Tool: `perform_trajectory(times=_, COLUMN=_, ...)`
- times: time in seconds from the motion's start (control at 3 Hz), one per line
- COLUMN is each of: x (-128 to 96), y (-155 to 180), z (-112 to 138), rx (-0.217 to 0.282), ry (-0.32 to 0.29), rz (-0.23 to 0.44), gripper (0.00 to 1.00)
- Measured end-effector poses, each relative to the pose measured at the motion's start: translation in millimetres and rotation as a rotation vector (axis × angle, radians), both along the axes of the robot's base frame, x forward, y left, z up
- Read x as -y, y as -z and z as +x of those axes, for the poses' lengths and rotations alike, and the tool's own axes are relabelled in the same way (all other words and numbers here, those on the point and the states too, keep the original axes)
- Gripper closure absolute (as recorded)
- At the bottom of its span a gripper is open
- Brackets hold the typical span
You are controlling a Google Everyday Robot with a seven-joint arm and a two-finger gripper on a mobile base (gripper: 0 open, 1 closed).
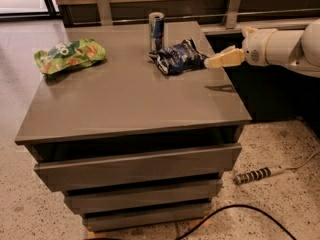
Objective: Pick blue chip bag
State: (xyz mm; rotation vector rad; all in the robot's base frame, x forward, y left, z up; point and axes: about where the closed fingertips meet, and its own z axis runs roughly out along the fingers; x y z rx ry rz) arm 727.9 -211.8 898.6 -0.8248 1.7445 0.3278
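- Claw (214, 61): cream-coloured, tapered, on the end of a white arm (280, 46) that comes in from the pic's right side. It hangs over the right edge of the table (125, 101) and points across it, tip tilted slightly down.
- Claw state: spread wide open, though seen side-on it reads as one wedge.
- Blue chip bag (179, 58): dark navy, crumpled, white + light-blue marks. Lies on the table right in front of the claw tip, at abt the same height in the pic. The tip sits at the bag's near edge; can't tell if it's touching or just short.
- Can (156, 30): tall, slim, blue-and-silver, upright. Stands just beyond the bag from the claw, toward the table's back edge; the bag's far corner is next to its base.
- Green snack bag (70, 55): bigger, bright green, lying well apart from the claw at the opposite side of the table, far past bag + can.
- Claw's shadow (220, 88): dark streak on the grey tabletop, below the claw, nearer the table's front.
- Table: grey, w/ stacked drawers (135, 166) under the top, lower than the claw.
- Floor (280, 204): speckled. A power strip (257, 174) lies well below the claw, beside the table's lower corner; a black cable (240, 211) curves nearer the cam.
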Motion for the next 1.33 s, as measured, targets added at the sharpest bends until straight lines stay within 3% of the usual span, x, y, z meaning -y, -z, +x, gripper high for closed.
perform_trajectory(times=0.33, x=-29, y=16, z=22, rx=-0.037, ry=-0.084, rz=0.016, gripper=0.0)
perform_trajectory(times=0.67, x=-44, y=24, z=32, rx=-0.059, ry=-0.12, rz=0.023, gripper=0.0)
perform_trajectory(times=1.33, x=-65, y=49, z=49, rx=-0.085, ry=-0.136, rz=0.007, gripper=0.02)
